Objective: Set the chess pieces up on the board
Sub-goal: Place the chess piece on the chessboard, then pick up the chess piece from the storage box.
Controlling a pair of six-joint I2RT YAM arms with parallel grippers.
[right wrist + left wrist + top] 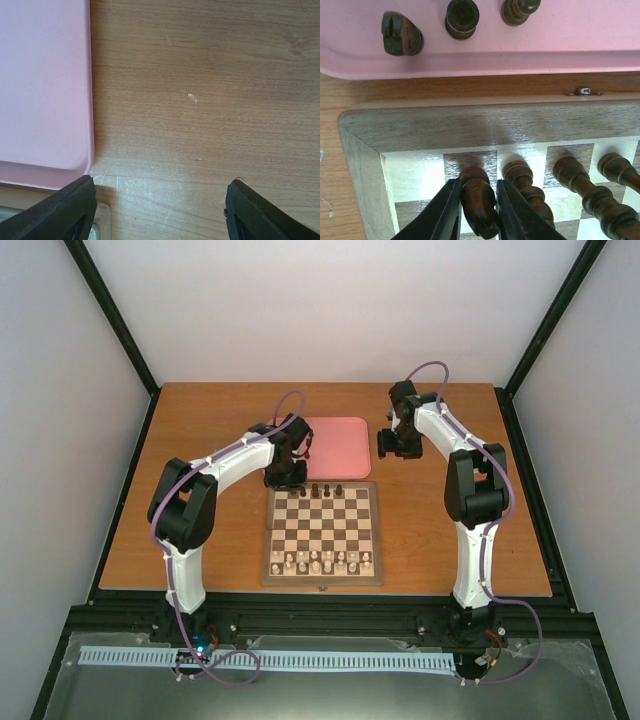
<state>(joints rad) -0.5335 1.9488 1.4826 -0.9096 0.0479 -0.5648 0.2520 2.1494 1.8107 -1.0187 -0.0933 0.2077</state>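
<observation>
Across the middle of the wooden surface point(200, 440) lies the board point(300, 581), set toward the near edge between the two arms. Just behind its far edge sits a pink tray point(340, 445), close to the board but apart from it.

The left arm point(225, 465) bends inward over the board's far left corner. The right arm point(470, 490) reaches to the spot just right of the tray.

The right claw point(160, 181) hangs over bare wood beside the tray's near right corner. Its fingers are spread wide with nothing between them.

The left claw point(478, 185) is down at the far row of the board. Its two black fingers point(445, 212) lie against either side of a dark piece point(479, 205) with no gap showing, so it has hold of that piece. The piece stands on the dark square next to the corner square.

Other dark chess pieces point(572, 180) stand in the same far row, to the right of the held one. Three more point(461, 17) sit on the tray near its front rim. Pale pieces point(320, 560) fill the two near rows of the board.
</observation>
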